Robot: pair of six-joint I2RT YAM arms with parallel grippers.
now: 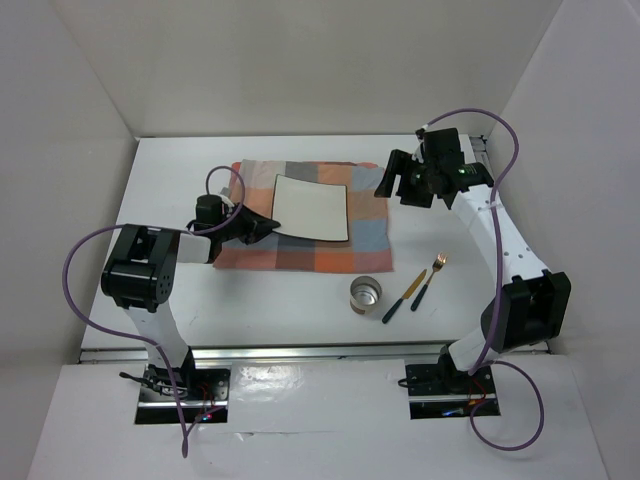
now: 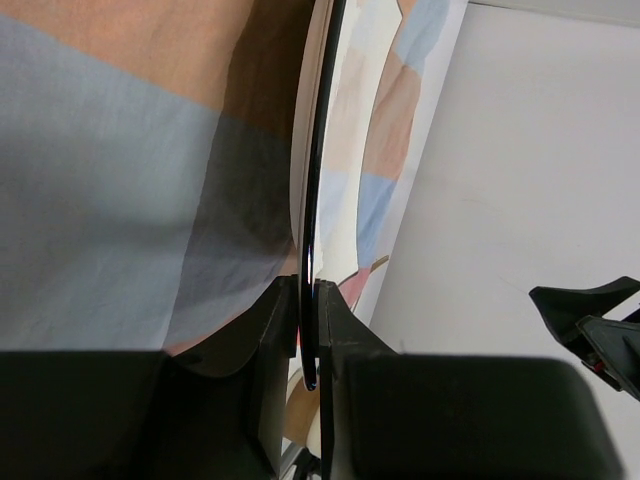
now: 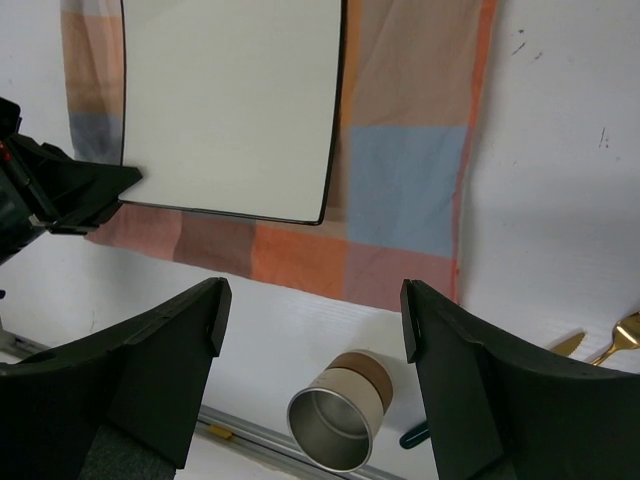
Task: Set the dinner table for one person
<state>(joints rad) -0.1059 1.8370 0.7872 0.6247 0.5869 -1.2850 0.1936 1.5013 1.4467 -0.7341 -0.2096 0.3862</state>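
A white square plate with a dark rim (image 1: 311, 207) lies on the checked cloth (image 1: 305, 255) on the white dinner table (image 1: 460, 300). My left gripper (image 1: 268, 226) is shut on the plate's near-left edge; in the left wrist view the thin plate rim (image 2: 312, 200) runs edge-on between the fingers (image 2: 270, 320). My right gripper (image 1: 392, 180) is open and empty, held above the cloth's far right corner. In the right wrist view the plate (image 3: 230, 100), cloth (image 3: 400, 180) and metal cup (image 3: 340, 415) lie below it.
A metal cup (image 1: 366, 293) stands on the table just in front of the cloth. A knife (image 1: 403, 297) and a gold fork (image 1: 429, 281), both dark-handled, lie to its right. White walls enclose the table on three sides.
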